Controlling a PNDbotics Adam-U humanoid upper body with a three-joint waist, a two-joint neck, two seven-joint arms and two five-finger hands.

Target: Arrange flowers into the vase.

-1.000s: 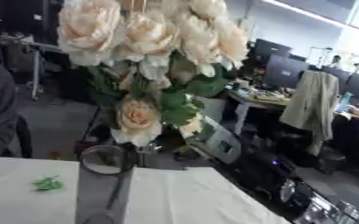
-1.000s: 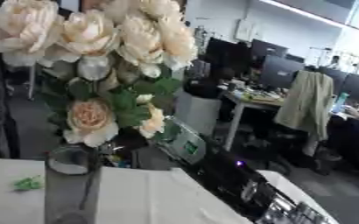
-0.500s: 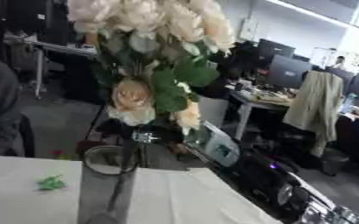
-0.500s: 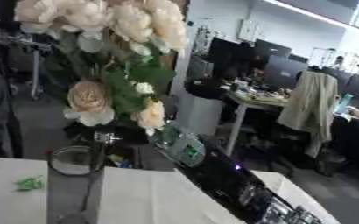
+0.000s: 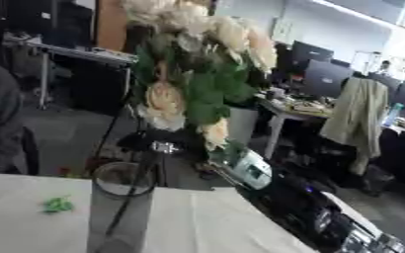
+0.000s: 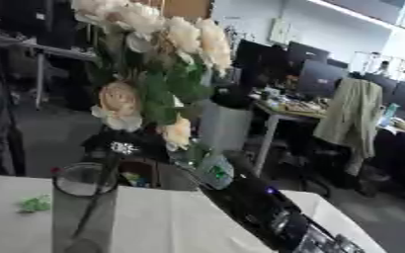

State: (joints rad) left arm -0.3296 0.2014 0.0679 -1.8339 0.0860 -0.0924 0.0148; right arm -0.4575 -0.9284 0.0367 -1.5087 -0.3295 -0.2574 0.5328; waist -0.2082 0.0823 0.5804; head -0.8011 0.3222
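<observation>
While a bunch of cream artificial roses with green leaves [image 5: 188, 74] hangs above a tall clear glass vase [image 5: 119, 207] on the white-covered table [image 5: 206, 222], a dark stem [image 5: 133, 190] slants down through the vase's mouth. The right robot hand grips the bunch. Doing this step well probably means lowering the bunch straight, keeping stems centred over the rim, so the tall vase is not tipped.

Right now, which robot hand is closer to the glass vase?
Right. The right hand is just above the vase rim, by the flower stems; the left hand shows in neither view.
</observation>
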